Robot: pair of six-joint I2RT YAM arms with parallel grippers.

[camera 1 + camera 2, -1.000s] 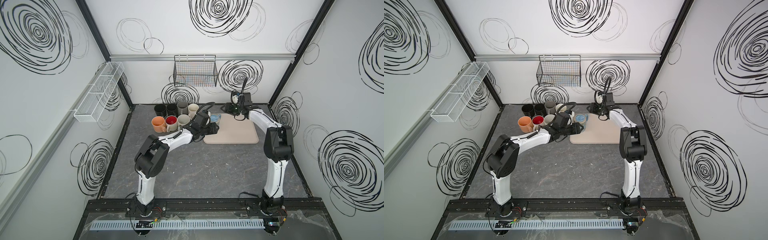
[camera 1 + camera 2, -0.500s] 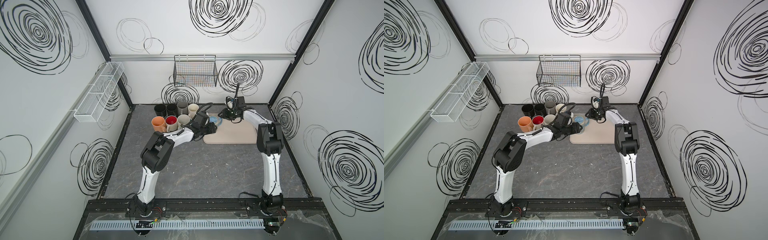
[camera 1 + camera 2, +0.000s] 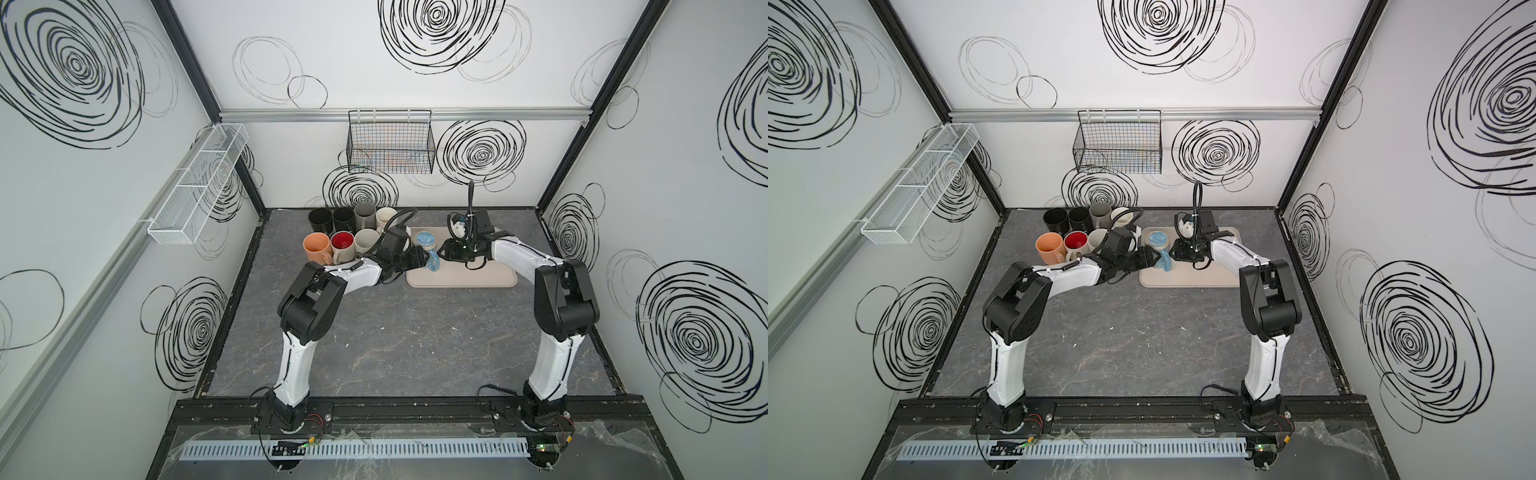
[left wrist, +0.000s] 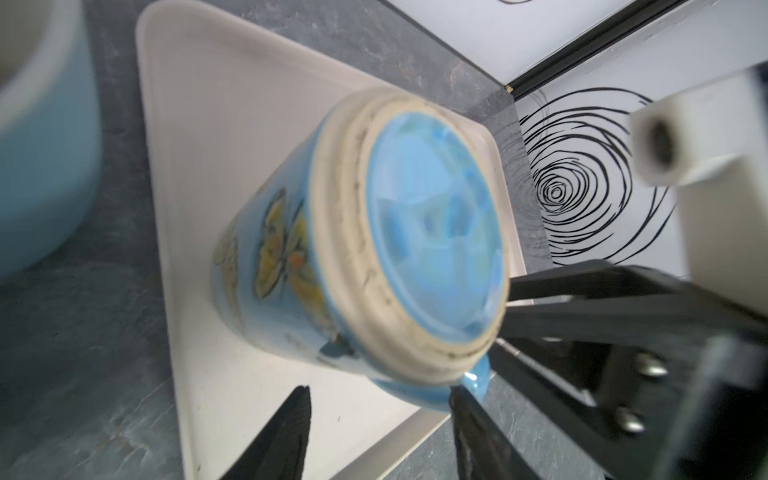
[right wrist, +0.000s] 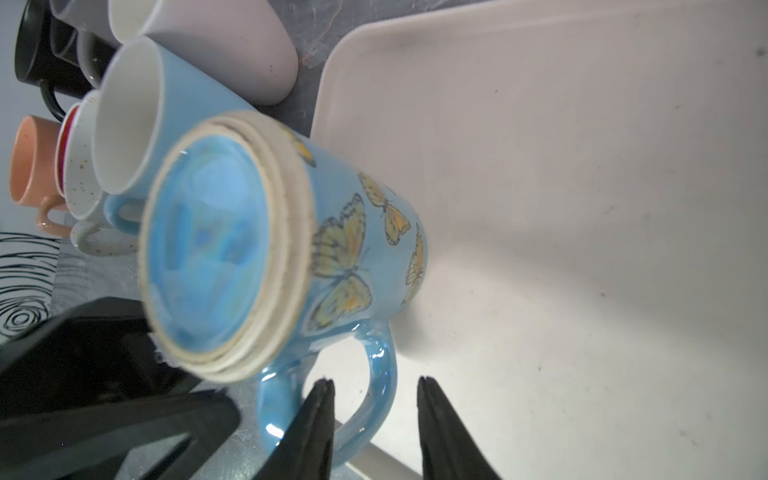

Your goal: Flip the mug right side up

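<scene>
A: Where's your blue butterfly mug [image 5: 257, 232]?
B: Base up on the beige tray [image 5: 582, 187], just ahead of both sets of fingertips. Print on it: yellow butterflies.
A: R gripper [image 5: 374, 380]?
B: Jaws apart. Mug's handle [image 5: 384, 357] sits btwn the fingers, one finger at the loop, no squeeze.
A: L gripper [image 4: 380, 390]?
B: Also spread, nothing held. Handle's right at one fingertip.

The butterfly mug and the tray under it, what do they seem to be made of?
Butterfly mug: probably glazed ceramic; glossy pearly blue with bright highlights on the handle, and a rough, dull beige foot ring that looks unglazed. Tray: perhaps plastic or silicone; matte beige, rounded rim, no glare. I cannot tell which.
</scene>
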